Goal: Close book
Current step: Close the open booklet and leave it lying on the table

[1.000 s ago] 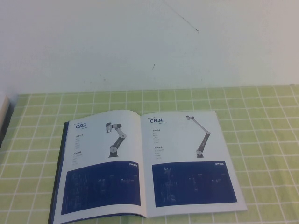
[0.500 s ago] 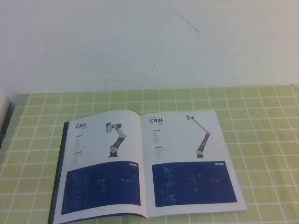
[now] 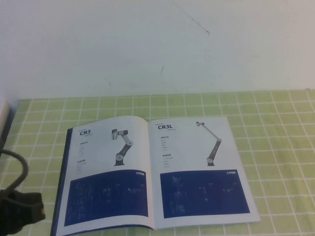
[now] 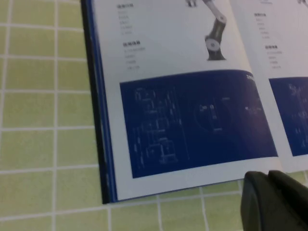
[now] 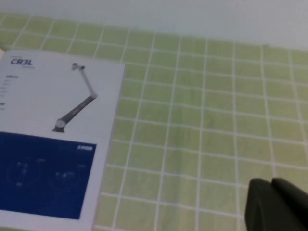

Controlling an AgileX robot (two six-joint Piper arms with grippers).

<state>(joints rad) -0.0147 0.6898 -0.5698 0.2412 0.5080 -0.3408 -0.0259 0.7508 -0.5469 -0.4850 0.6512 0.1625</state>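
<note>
An open book (image 3: pixel 152 172) lies flat on the green checked cloth, showing pages headed CR3 and CR3L with dark blue panels. Part of my left arm (image 3: pixel 20 209) shows at the near left, just off the book's left edge. In the left wrist view my left gripper (image 4: pixel 269 177) is shut and empty, hovering by the near edge of the book's left page (image 4: pixel 192 110). In the right wrist view my right gripper (image 5: pixel 272 185) is shut and empty over the cloth, well to the right of the book's right page (image 5: pixel 53 134). It is out of the high view.
The green checked tablecloth (image 3: pixel 275 147) covers the table up to a white wall (image 3: pixel 157 49) at the back. A pale object (image 3: pixel 4 118) sits at the far left edge. Bare cloth lies right of the book.
My left arm has come into the high view at the near left corner. The book has not moved.
</note>
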